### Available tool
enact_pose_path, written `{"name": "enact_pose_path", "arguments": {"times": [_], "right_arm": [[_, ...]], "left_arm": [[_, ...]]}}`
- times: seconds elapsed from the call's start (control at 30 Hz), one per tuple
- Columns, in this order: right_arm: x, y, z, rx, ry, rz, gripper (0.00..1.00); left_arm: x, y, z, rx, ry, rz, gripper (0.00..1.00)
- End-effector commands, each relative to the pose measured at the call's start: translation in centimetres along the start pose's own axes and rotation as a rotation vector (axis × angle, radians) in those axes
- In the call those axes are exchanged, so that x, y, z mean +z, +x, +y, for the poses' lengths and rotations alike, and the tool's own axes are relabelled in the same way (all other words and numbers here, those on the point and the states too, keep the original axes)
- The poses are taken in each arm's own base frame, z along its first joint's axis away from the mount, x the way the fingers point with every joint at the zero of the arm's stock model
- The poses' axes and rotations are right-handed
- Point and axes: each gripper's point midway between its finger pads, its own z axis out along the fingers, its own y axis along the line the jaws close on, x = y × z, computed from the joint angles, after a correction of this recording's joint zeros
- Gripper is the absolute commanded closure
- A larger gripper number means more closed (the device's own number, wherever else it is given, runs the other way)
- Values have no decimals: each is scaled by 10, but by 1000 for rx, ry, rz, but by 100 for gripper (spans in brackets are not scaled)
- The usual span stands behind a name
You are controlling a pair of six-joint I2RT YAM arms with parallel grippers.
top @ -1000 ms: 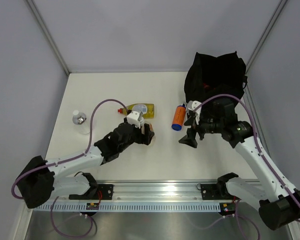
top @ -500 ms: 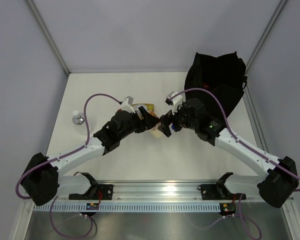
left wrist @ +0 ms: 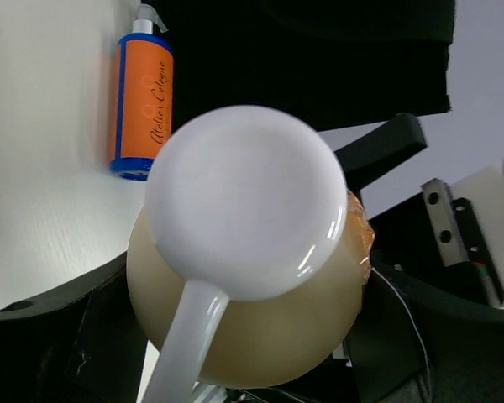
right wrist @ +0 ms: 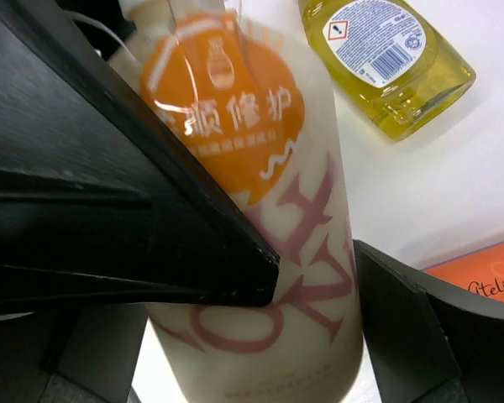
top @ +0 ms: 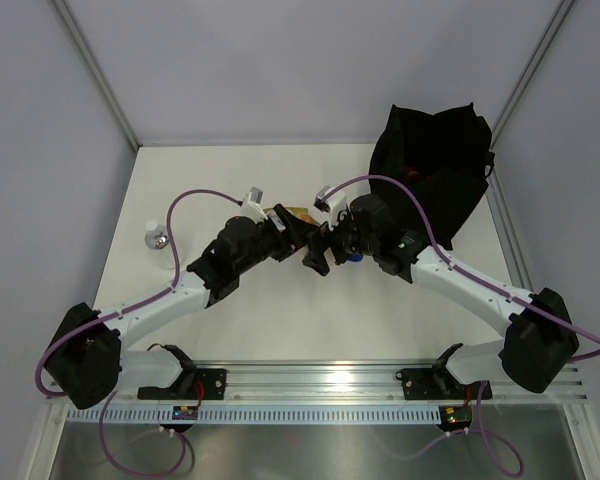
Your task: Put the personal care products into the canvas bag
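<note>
The cream bottle [left wrist: 260, 336] with its white pump top [left wrist: 244, 201] is off the table, held by my left gripper alone. My left gripper [left wrist: 235, 344] is shut on it near the top. My right gripper [right wrist: 252, 285] is open around the bottle's body [right wrist: 286, 227]. In the top view the two grippers, left [top: 296, 236] and right [top: 318, 252], meet mid-table and hide the bottle. The orange bottle with blue cap [left wrist: 141, 105] lies just beyond them, and the yellow bottle [right wrist: 386, 59] lies behind. The black canvas bag [top: 430, 165] stands at the back right.
A small pale bottle with a silvery top [top: 157, 240] stands alone at the far left of the table. Grey walls close in the table's left, back and right sides. The bag's mouth faces up, with something red showing inside.
My left arm lifted the cream bottle up and to the right. My right arm swung left from beside the bag, reached the bottle and now has its open fingers around it.
</note>
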Motion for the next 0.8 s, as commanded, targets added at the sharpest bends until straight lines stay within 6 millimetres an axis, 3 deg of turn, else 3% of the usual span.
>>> {"name": "enact_pose_path", "arguments": {"times": [0.0, 0.17, 0.27, 0.3, 0.33, 0.4, 0.43, 0.5, 0.67, 0.73, 0.77], "right_arm": [[2, -23, 6, -49, -23, -69, 2], [-8, -30, 16, -110, -71, -97, 22], [-20, -35, 24, -164, -113, -118, 56], [-23, -37, 27, -176, -124, -123, 65], [-26, -32, 31, -205, -155, -105, 82], [-30, -33, 31, -227, -172, -97, 95], [-34, -28, 37, -245, -223, -78, 100], [-39, -30, 29, -230, -235, -79, 100], [-48, -37, 27, -213, -277, -101, 100], [-48, -38, 28, -215, -281, -99, 100], [-47, -38, 28, -215, -279, -94, 100]], "left_arm": [[-19, -35, -95, -55, 353, -92, 100], [-18, -33, -90, -74, 349, -83, 100], [-16, -31, -85, -78, 338, -74, 98], [-15, -30, -83, -80, 332, -70, 73], [-15, -28, -80, -83, 327, -57, 58], [-14, -29, -82, -81, 333, -50, 43], [-14, -29, -81, -82, 327, -45, 27], [-16, -30, -83, -57, 326, -45, 19], [-21, -29, -87, -29, 326, -30, 15], [-21, -24, -85, -29, 334, -8, 18], [-21, -21, -85, -37, 341, 3, 26]]}}
